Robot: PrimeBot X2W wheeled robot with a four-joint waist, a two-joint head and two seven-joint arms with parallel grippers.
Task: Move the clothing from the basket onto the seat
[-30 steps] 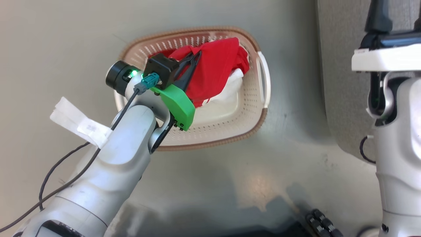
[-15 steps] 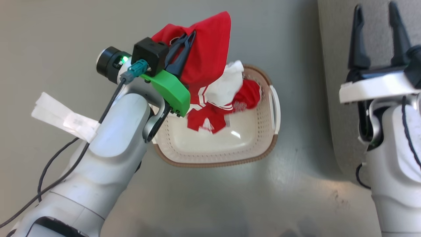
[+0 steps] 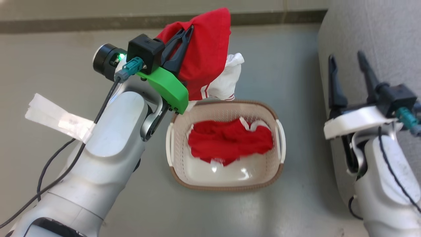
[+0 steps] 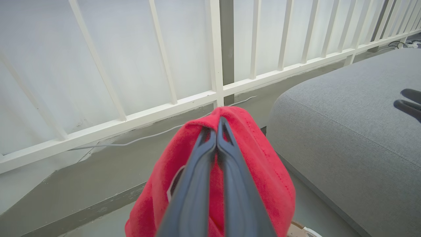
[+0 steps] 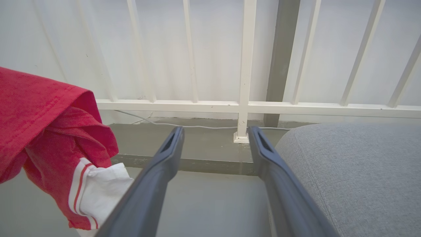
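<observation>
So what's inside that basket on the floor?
A crumpled red garment with white trim lies in the basket; bare cream bottom shows beside it. Anything beneath the fabric is covered. Another red piece hangs from the left hand.

Place: a plain indoor room arranged like a home's laundry corner; whether it is a real home or a test room cannot be told.
Floor: bare, smooth grey floor (image 3: 289, 65), lightly scuffed.
Boundary: white railing (image 5: 243, 107) of upright bars before a pale wall (image 5: 213, 49).
Furniture: large grey upholstered seat (image 4: 345, 115).
Household goods: perforated basket (image 3: 180, 144) on the floor, red clothing (image 3: 230, 141) inside.
Wiring: thin pale cable (image 5: 197, 126) along the railing's foot.
</observation>
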